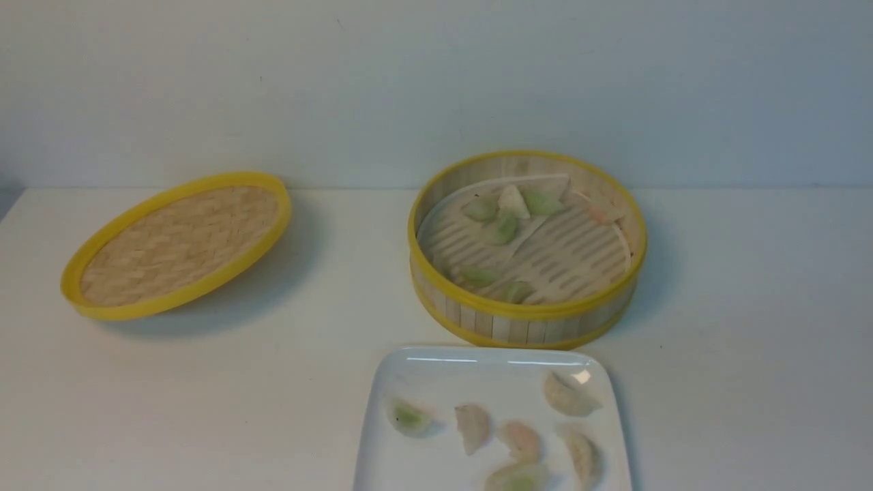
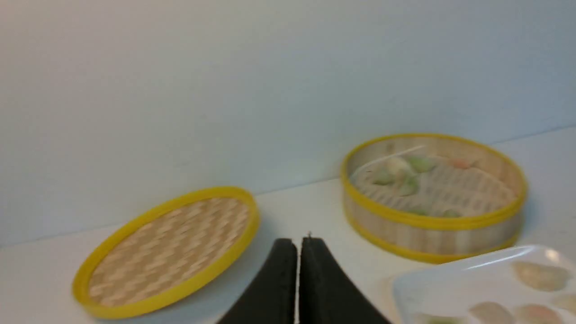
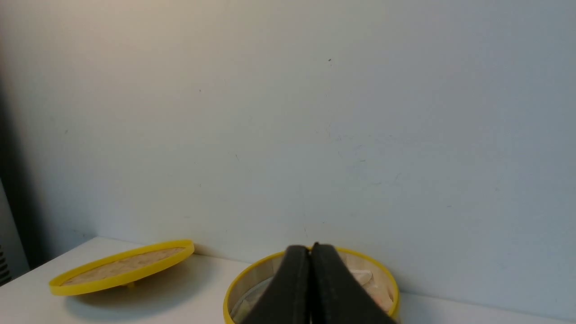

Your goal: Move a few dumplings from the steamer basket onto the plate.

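Note:
The steamer basket [image 1: 525,310] stands at the middle right of the table and holds several dumplings [image 1: 501,228] on its slotted floor. It also shows in the left wrist view [image 2: 432,236] and the right wrist view [image 3: 243,279]. The white square plate [image 1: 436,372] lies in front of it with several dumplings [image 1: 472,426] on it; its corner shows in the left wrist view [image 2: 414,288]. My left gripper [image 2: 298,243] is shut and empty, raised well in front of the lid and basket. My right gripper [image 3: 310,248] is shut and empty, in front of the basket. Neither gripper shows in the front view.
The shallow woven lid [image 1: 179,244] with a yellow rim rests tilted at the left of the table; it also shows in the left wrist view [image 2: 168,252] and the right wrist view [image 3: 121,267]. A pale wall runs along the table's far edge.

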`<action>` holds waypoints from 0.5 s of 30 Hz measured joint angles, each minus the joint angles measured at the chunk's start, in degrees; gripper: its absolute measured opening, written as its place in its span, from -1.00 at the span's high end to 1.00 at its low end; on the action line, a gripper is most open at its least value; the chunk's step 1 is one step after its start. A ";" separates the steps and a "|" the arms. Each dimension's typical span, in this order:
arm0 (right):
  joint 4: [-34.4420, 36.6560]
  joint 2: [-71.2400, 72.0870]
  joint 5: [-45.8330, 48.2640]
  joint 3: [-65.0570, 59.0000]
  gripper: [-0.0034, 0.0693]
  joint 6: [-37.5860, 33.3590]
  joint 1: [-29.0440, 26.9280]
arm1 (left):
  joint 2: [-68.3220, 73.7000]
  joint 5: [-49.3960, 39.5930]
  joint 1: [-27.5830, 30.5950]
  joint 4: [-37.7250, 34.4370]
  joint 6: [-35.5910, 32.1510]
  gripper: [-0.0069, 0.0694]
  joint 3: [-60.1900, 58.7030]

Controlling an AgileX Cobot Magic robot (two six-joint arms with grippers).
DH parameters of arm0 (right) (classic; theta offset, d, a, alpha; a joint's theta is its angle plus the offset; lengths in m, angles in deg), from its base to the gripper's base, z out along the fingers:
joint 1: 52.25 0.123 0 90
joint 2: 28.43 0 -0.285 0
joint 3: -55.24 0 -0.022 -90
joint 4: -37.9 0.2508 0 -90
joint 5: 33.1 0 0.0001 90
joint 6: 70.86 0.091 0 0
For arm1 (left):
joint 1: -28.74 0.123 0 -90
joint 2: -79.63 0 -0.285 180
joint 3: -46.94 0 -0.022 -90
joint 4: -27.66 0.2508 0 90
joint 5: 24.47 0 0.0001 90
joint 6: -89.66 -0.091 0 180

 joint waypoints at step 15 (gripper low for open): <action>-0.01 -0.04 -0.21 0.00 0.94 -0.02 0.00 | -1.07 12.15 1.97 3.86 -0.13 0.83 -25.47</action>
